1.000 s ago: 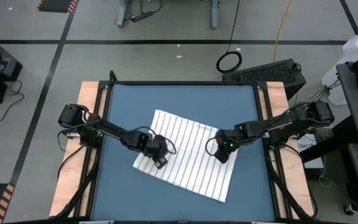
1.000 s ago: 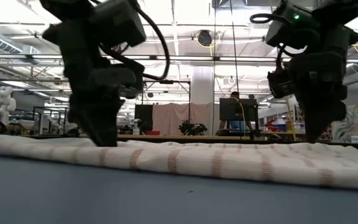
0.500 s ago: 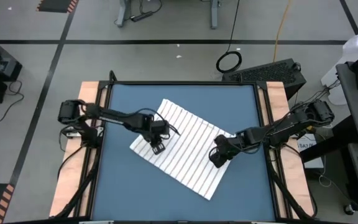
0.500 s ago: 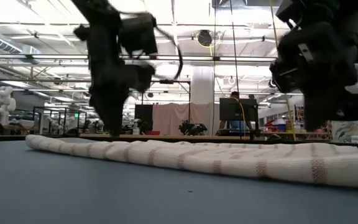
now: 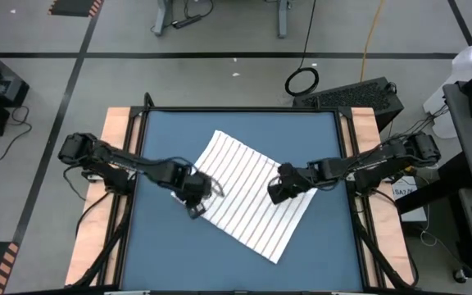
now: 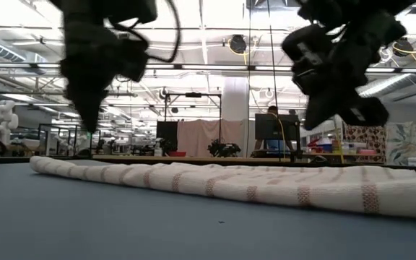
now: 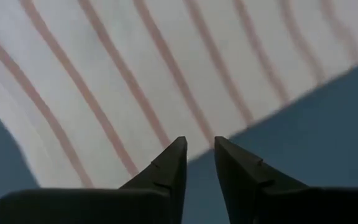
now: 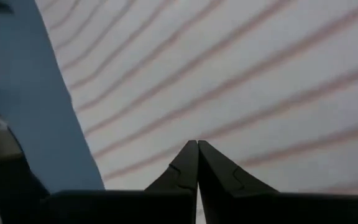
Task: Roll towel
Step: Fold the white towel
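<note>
Left gripper (image 5: 192, 206) moving at the towel's lower-left edge in the high view, jaws a small way apart, nothing between them. Clear to see in the left wrist view: two dark fingertips (image 7: 174, 155) with a narrow gap, right over the line where cloth ends and blue begins. No pinch on anything yet. Raised off the surface too, going by the low view.

Right gripper (image 5: 276, 190) over on the right-hand side of the cloth, centre-right of the high view, jaws pressed fully together and holding nothing. Tips meeting in a point in the right wrist view, stripes running behind them. Also lifted clear of the cloth in the low view.

Towel (image 5: 248, 195) sitting flat in the middle of the blue worktop (image 5: 162, 131), turned on a diagonal like a diamond, one corner toward the top of the frame, another toward the bottom. Dark thin stripes from above, reddish up close. Not rolled at all so far, only a slight puffy thickness along the near edge in the low view.

Handling guess: thin, soft, floppy, basically weightless. Zero stiffness, so likely to bunch or drag rather than curl neatly if nudged from one spot only. Probably slides easily on that smooth top as well. Best bet for a hold: along one straight edge, near its two corners, one gripper each, then tucking that edge over evenly.
</note>
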You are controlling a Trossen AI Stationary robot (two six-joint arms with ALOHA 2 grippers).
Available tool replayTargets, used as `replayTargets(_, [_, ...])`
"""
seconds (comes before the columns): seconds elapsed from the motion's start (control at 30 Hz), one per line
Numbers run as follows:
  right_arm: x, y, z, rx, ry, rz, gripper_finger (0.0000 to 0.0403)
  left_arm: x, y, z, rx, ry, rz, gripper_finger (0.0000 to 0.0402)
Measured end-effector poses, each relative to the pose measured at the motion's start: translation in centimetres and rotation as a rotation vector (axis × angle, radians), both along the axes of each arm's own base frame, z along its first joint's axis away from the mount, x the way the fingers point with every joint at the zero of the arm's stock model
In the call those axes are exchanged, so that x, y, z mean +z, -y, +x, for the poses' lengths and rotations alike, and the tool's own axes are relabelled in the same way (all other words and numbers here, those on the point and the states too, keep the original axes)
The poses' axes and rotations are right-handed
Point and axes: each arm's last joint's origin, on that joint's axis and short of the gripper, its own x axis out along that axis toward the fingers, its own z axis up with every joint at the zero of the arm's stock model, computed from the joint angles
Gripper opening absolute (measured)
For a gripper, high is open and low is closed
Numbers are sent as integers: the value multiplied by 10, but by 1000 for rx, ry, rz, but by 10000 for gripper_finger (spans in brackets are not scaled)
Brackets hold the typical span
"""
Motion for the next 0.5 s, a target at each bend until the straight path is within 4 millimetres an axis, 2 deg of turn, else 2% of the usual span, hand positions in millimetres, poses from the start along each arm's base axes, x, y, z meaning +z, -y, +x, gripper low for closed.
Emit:
replayTargets(0.1, [-4,7,1,2,-92,-44,0,-20,8,-7,36,15,-4,88])
replayTargets(0.17, [-13,10,0,10,-171,-48,0,-33,9,-14,49,14,3,88])
replayTargets(0.3, [-32,10,1,46,-281,-3,0,-56,2,-26,70,18,40,88])
replayTargets(0.5, [-55,-10,6,31,-386,70,0,-69,-14,-36,39,4,93,88])
